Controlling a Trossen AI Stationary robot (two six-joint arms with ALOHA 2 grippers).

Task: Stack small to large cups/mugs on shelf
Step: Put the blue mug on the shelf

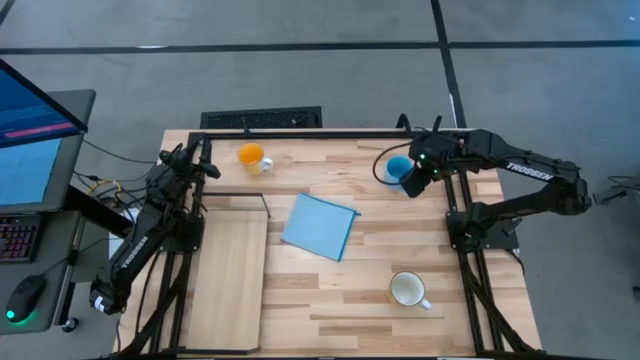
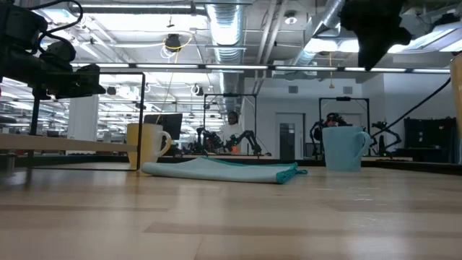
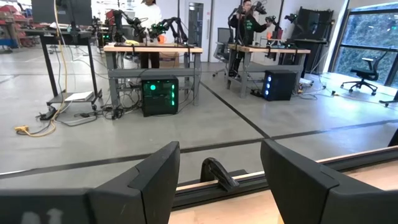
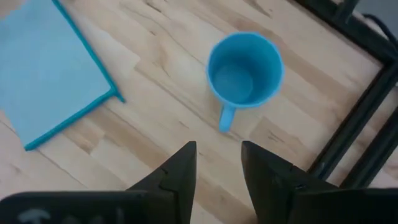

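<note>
The right gripper (image 4: pixel 217 165) hangs above the light blue glazed mug (image 4: pixel 244 67), which stands upright at the wooden surface's (image 1: pixel 400 240) far right, jaws partly open and empty. Rigid, smooth and probably slippery and breakable, it looks best pinched across its rim wall or by its handle (image 4: pixel 226 117).

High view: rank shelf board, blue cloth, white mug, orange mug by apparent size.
1. shelf board, largest.
2. blue cloth.
3. white mug.
4. orange mug, a bit smaller than the white one; the camera looks down at a slant, so nearness partly skews this.
</note>
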